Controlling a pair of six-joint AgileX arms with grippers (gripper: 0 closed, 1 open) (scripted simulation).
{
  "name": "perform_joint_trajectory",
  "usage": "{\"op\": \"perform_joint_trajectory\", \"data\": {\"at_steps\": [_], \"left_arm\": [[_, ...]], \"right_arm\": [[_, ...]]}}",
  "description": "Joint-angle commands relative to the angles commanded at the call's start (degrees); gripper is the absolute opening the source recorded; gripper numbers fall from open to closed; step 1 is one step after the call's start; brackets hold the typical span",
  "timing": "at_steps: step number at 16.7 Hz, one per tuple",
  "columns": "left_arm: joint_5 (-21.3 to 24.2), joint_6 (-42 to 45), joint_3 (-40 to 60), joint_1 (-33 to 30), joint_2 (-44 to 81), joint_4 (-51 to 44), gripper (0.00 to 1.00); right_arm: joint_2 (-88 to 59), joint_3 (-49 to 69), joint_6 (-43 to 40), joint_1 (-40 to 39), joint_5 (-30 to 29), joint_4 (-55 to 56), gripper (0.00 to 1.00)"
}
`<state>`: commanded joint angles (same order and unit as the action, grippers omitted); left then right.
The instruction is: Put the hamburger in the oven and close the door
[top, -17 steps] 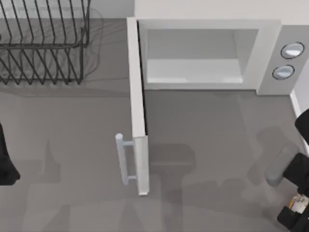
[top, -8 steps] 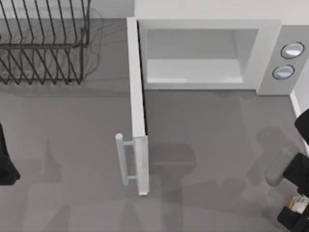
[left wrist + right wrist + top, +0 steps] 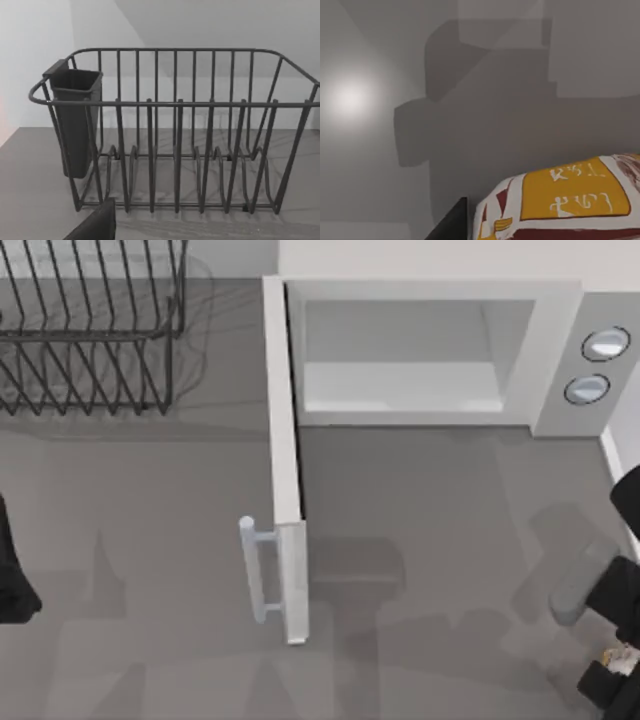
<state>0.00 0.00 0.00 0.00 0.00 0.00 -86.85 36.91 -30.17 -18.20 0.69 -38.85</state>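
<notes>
The white oven (image 3: 560, 340) stands at the back of the table with its cavity bare. Its door (image 3: 285, 470) is swung wide, jutting toward the front, and the pale bar handle (image 3: 256, 570) faces left. The hamburger (image 3: 622, 658) lies on the table at the front right corner, mostly under my right arm. In the right wrist view the hamburger (image 3: 570, 205) is very close, with its white, orange and yellow wrapper just below my right gripper (image 3: 612, 680). My left arm (image 3: 12, 580) is parked at the left edge.
A black wire dish rack (image 3: 90, 330) occupies the back left; in the left wrist view the rack (image 3: 175, 150) carries a dark cup (image 3: 75, 125) on one end. Grey table stretches between the door and my right arm.
My right gripper has closed in on the hamburger, so less of it shows from above. The door and left arm have not moved.
</notes>
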Motion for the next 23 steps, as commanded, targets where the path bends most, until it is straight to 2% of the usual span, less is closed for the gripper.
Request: {"op": "perform_joint_trajectory", "data": {"at_steps": [3, 9, 12, 18, 23], "left_arm": [[0.00, 0.00, 0.00, 0.00, 0.00, 0.00, 1.00], [0.00, 0.00, 0.00, 0.00, 0.00, 0.00, 1.00], [0.00, 0.00, 0.00, 0.00, 0.00, 0.00, 1.00], [0.00, 0.00, 0.00, 0.00, 0.00, 0.00, 1.00], [0.00, 0.00, 0.00, 0.00, 0.00, 0.00, 1.00]], "right_arm": [[1.37, 3.15, -0.17, 0.02, 0.00, -4.09, 0.00], [7.60, 13.44, -0.44, 0.18, -0.01, -22.44, 0.00], [9.90, 16.22, -0.40, 0.28, -0.01, -26.21, 0.00], [9.22, 16.39, 0.05, 0.01, -0.28, -25.51, 0.00], [0.28, 20.66, 5.83, -2.72, -5.23, -13.74, 0.00]]}}
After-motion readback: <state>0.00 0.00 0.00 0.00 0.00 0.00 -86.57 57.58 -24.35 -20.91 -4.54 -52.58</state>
